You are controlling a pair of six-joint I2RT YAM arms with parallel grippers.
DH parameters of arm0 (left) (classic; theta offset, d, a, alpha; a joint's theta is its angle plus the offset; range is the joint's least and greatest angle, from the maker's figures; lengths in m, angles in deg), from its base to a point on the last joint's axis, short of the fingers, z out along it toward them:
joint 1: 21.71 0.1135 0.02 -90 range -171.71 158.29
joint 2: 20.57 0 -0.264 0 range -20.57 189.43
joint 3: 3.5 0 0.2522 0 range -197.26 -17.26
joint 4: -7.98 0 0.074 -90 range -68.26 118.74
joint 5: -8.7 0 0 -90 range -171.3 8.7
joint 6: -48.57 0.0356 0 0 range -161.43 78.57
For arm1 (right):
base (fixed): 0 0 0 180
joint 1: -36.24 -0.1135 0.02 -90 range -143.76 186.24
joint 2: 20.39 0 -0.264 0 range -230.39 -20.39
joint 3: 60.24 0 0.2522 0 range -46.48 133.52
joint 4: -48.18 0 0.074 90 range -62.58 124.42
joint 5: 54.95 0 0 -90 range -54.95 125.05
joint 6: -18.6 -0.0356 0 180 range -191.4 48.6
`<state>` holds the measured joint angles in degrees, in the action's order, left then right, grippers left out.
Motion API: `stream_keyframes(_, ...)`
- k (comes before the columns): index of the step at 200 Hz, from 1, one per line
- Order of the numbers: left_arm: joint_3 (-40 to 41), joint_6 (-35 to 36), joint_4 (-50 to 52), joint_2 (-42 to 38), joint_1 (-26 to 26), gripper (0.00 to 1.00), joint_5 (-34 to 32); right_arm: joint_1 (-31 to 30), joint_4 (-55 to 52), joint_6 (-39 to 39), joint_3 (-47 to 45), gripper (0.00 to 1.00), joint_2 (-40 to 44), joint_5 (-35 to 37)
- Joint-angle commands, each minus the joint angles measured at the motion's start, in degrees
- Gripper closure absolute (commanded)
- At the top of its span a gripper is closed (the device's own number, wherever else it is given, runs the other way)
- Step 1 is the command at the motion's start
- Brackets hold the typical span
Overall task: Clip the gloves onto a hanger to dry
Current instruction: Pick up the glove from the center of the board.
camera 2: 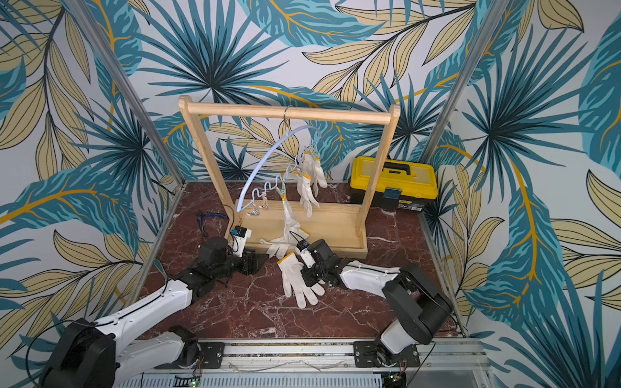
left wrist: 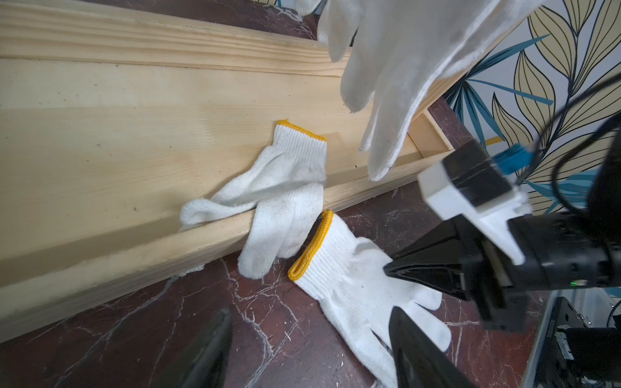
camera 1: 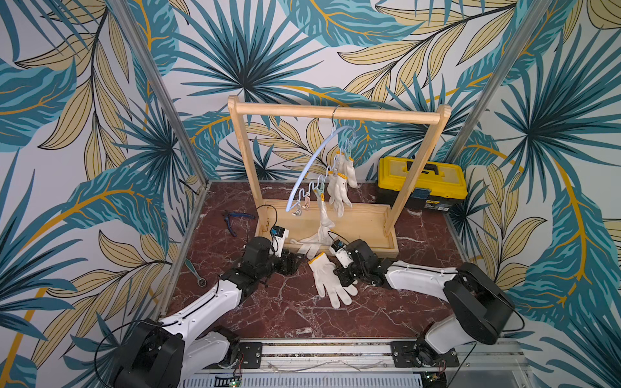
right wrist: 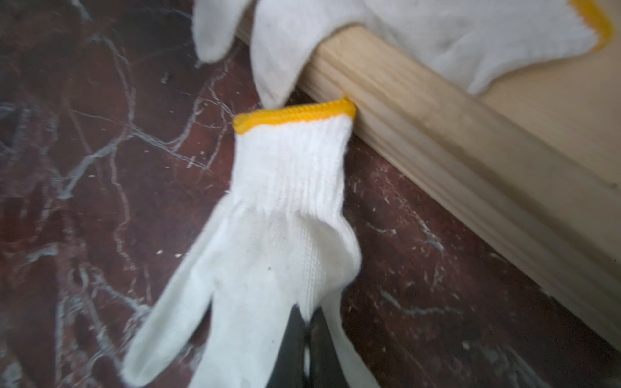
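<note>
Pinching a white knitted glove with yellow cuff (right wrist: 285,235) on the red marble surface (right wrist: 100,168).
Right claw (right wrist: 307,322) is closed on its palm; left claw (left wrist: 311,312) stands open, empty.

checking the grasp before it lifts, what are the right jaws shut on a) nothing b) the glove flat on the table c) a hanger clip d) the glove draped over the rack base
b, the right jaws pinch the palm of the flat glove on the marble table
</note>
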<state>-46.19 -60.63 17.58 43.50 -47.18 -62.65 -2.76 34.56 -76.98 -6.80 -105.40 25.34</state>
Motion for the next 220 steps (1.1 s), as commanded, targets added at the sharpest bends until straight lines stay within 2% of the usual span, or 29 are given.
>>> stream_keyframes(1,1.8,-1.6,-3.7,1.7,-0.2,0.26,4.1,-0.3,-2.8,-1.4,-1.4,1.0,8.5,-3.3)
stream_keyframes(19,1.0,-3.1,-5.4,3.1,-0.7,0.26,7.4,-0.3,-6.1,-0.9,-1.1,1.0,13.9,-4.1)
stream_keyframes(48,0.3,-6.7,-9.2,2.9,-2.5,0.26,9.0,-0.4,-9.7,-0.2,-0.7,1.0,21.1,-6.1)
stream_keyframes(85,-0.2,-10.0,-14.4,2.0,-3.5,0.26,14.8,-0.3,-11.5,0.1,0.0,1.0,26.4,-10.7)
stream_keyframes(148,-1.5,-10.9,-16.1,2.0,-3.8,0.26,20.8,-0.4,-11.9,0.4,3.0,1.0,30.3,-15.8)
stream_keyframes(220,-5.1,-14.3,-25.8,4.4,-3.7,0.26,24.9,-0.3,-11.4,1.1,6.6,1.0,29.9,-20.3)
